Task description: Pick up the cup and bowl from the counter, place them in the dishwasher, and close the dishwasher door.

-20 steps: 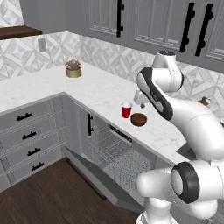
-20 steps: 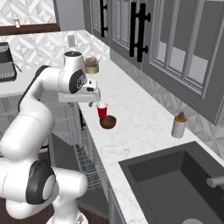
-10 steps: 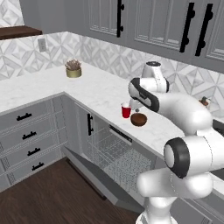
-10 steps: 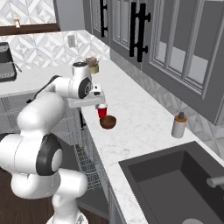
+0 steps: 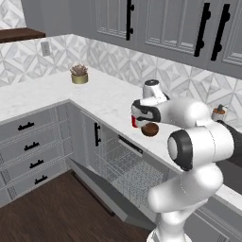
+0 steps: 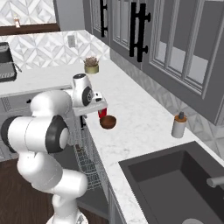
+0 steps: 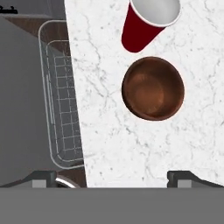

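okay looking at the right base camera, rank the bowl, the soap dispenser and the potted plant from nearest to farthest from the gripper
1. The bowl: on the counter just beside the gripper, toward the sink.
2. The soap dispenser: across the counter against the backsplash, nearer than the plant.
3. The potted plant: farther back, near the corner by the wall.

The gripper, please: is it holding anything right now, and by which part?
Nothing is held: the gripper is open above the counter; bowl and cup stand untouched.

Red cup, brown bowl, white-veined counter
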